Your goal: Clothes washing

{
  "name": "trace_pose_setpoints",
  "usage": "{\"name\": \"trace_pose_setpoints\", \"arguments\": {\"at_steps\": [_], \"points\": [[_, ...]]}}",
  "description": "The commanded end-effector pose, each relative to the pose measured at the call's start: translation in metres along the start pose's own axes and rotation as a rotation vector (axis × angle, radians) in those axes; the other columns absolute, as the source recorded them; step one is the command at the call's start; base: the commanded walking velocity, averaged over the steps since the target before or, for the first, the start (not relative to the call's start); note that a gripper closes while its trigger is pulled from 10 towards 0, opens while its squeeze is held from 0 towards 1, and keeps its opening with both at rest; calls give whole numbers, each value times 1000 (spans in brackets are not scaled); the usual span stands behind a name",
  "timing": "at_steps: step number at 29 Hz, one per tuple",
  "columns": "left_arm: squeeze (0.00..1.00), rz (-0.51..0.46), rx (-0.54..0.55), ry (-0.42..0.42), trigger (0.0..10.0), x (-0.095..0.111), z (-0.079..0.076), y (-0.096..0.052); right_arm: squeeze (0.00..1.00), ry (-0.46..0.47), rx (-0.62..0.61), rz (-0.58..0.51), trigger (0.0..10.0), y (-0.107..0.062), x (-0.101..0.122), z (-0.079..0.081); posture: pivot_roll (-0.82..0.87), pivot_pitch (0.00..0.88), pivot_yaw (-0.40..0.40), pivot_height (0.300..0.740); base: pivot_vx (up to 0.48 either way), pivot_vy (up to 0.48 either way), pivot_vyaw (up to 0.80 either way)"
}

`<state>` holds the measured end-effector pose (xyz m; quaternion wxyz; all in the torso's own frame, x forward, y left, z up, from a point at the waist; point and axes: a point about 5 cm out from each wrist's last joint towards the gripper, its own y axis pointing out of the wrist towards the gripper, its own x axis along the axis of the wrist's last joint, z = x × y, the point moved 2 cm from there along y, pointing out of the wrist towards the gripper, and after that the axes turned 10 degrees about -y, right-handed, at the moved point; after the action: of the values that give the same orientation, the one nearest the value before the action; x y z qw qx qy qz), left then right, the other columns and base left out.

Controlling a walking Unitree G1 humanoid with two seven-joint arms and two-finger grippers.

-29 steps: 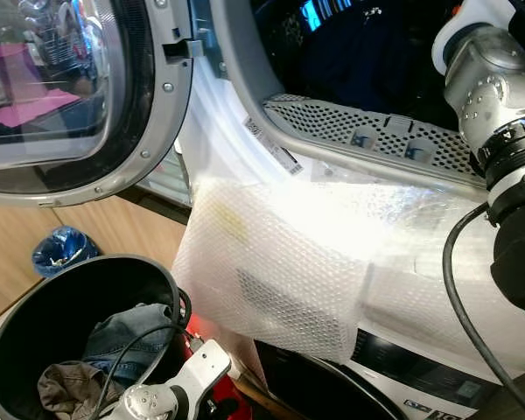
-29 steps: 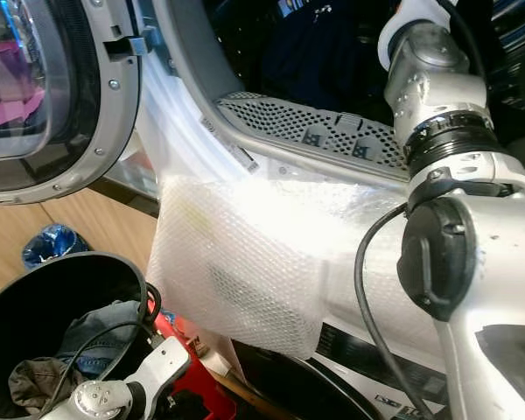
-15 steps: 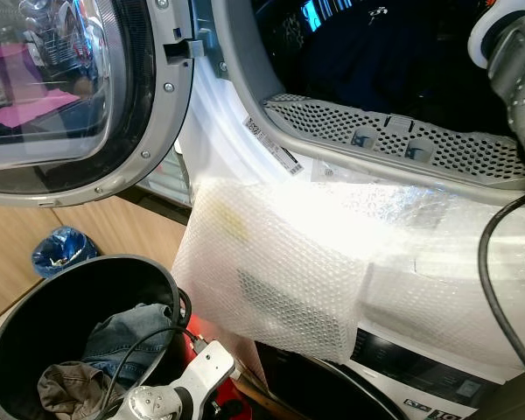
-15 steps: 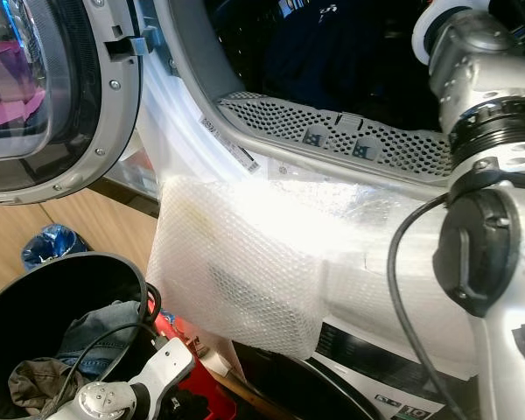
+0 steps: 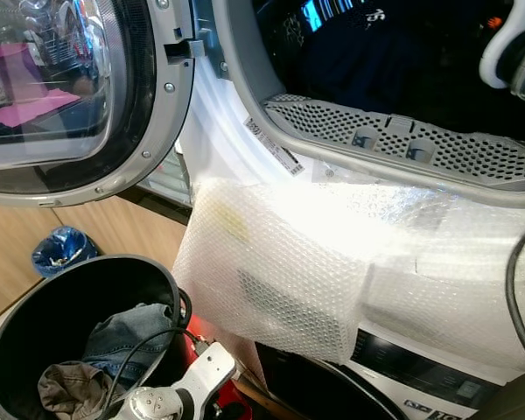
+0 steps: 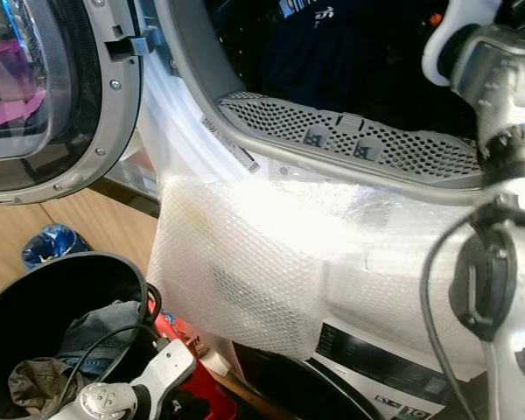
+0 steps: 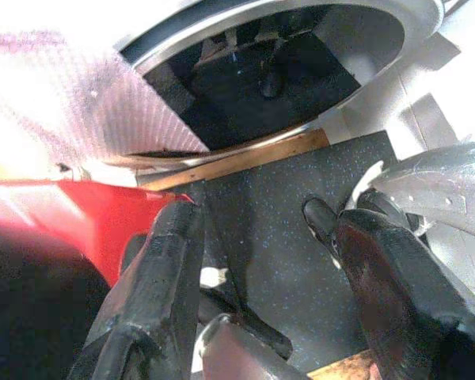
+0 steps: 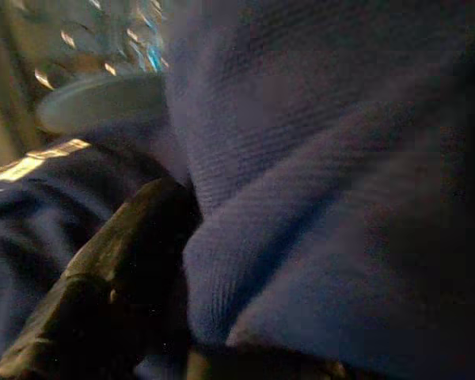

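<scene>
The washing machine's drum (image 5: 394, 52) stands open, with dark navy clothes inside. My right arm (image 6: 494, 96) reaches into it from the right. In the right wrist view, the right gripper (image 8: 214, 261) is buried in a blue garment (image 8: 324, 174) and looks shut on it, one black finger (image 8: 119, 269) showing beside a fold. A black laundry basket (image 5: 96, 261) at the lower left holds jeans (image 5: 127, 332) and a brownish garment (image 5: 66, 385). My left arm (image 5: 184, 389) hangs beside the basket, its gripper (image 7: 261, 218) open above the dark floor with nothing in it.
The round glass door (image 5: 70, 96) is swung open to the left. Bubble wrap (image 5: 332, 262) covers the machine's front below the drum; a second machine (image 5: 420, 367) sits underneath. A blue bag (image 5: 61, 248) lies on the wooden floor. A red object (image 7: 55, 222) is near the left gripper.
My right arm has moved to the right and deeper into the drum, uncovering more of the perforated rim. The left arm and the basket have hardly moved.
</scene>
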<state>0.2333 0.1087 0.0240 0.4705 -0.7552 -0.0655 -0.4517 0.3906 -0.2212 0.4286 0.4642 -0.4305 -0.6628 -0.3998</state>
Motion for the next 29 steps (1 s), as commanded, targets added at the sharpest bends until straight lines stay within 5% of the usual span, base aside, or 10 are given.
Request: {"name": "trace_pose_setpoints", "arguments": {"at_steps": [1, 10, 14, 20, 21, 22, 24, 25, 26, 29], "points": [[0, 28, 6, -3, 10000, -5, 2, -2, 0, -24, -6, -73, 10000, -18, 14, -10, -79, 128, 36, 740, 0, 0, 0], [0, 33, 1, 1, 10000, -5, 3, -2, 0, -241, 113, -132, 10000, -56, 7, 2, -91, 127, 47, 740, 0, 0, 0], [0, 29, -3, 2, 10000, -3, 2, -2, 0, -255, 322, -168, 10000, -51, -5, 36, -87, 124, 54, 740, 0, 0, 0], [0, 27, -7, 6, 10000, -2, 1, -2, 0, -258, 377, -159, 10000, -24, -12, 48, -77, 117, 63, 740, 0, 0, 0], [0, 24, -8, 7, 10000, -1, 0, -2, 0, -222, 196, -119, 10000, -1, -7, 32, -77, 117, 65, 740, 0, 0, 0], [0, 24, -8, 7, 10000, -1, 0, -2, 0, -222, 196, -119, 10000, -1, -7, 32, -77, 117, 65, 740, 0, 0, 0], [0, 13, -5, 8, 10000, 1, 0, -2, 0, -179, -199, -110, 10000, 9, 8, -6, -76, 110, 69, 740, 0, 0, 0], [0, 4, -3, 9, 10000, 3, 0, -1, 0, -127, -510, -146, 10000, -8, 20, -43, -76, 109, 71, 740, 0, 0, 0], [0, -10, 1, 2, 10000, 6, -1, 0, 0, -58, -927, -194, 10000, -50, 33, -92, -71, 106, 64, 740, 0, 0, 0], [0, -27, 7, -3, 10000, 8, -1, 0, 0, -58, -1120, -248, 10000, -82, 42, -115, -64, 107, 59, 740, 0, 0, 0]]}}
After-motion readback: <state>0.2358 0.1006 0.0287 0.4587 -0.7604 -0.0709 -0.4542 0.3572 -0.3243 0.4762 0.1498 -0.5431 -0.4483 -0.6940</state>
